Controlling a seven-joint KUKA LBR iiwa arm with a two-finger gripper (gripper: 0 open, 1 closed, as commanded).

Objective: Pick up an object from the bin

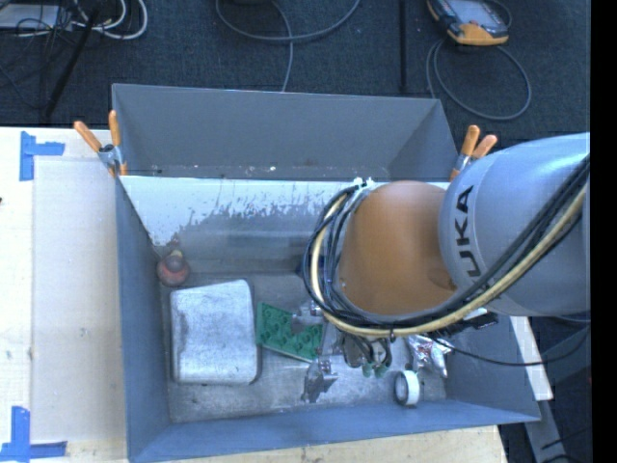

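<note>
Orange wrist cover (395,249) uppermost, gripper (316,379) beneath, green plate (281,328) just beside it.

Sponge (214,331), plate (282,328), roll (407,387) (one each).

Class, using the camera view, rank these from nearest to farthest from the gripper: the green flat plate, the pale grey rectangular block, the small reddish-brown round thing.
1. The green flat plate, immediately left of the gripper.
2. The pale grey rectangular block, further left, beside the plate.
3. The small reddish-brown round thing, far left, behind the block.
</note>
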